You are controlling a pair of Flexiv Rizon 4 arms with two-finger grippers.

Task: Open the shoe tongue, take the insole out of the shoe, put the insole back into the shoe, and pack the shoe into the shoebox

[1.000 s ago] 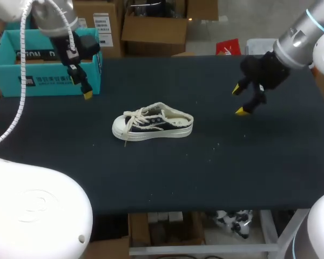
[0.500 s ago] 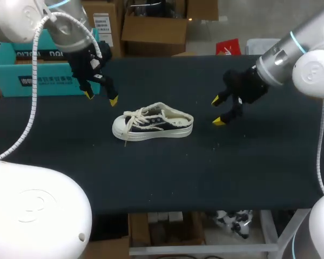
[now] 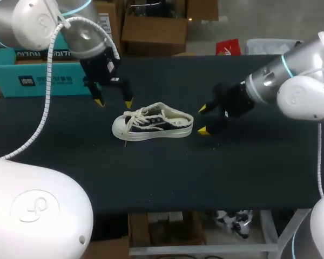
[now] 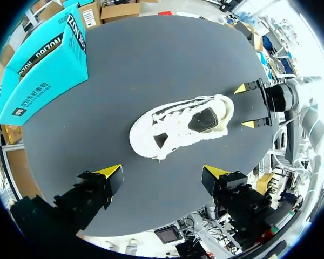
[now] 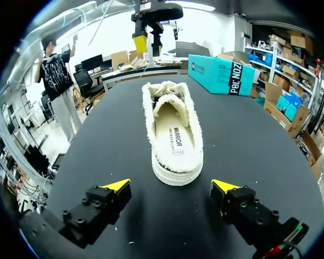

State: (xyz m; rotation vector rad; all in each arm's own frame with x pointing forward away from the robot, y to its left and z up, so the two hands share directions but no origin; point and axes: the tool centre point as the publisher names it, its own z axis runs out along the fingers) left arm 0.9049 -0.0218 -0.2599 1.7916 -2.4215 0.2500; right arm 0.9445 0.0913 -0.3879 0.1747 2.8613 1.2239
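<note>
Black cloth covers the counter (image 3: pixel 259 162). The teal shoebox (image 3: pixel 43 70) stands at its far left edge, and the low canvas shoe (image 3: pixel 151 124) sits upright mid-counter, toe leftward. The left tool (image 3: pixel 114 103) hovers wide open and empty just behind the laces. The right tool (image 3: pixel 202 120), equally spread and empty, faces the heel. The insole (image 5: pixel 175 137) lies inside the shoe. Opening the tongue seems the step in hand: the next move calls for steadying the heel and pinching the tongue.

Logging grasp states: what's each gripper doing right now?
Left gripper: open, holding nothing.
Right gripper: open, holding nothing, beside the shoe.
</note>
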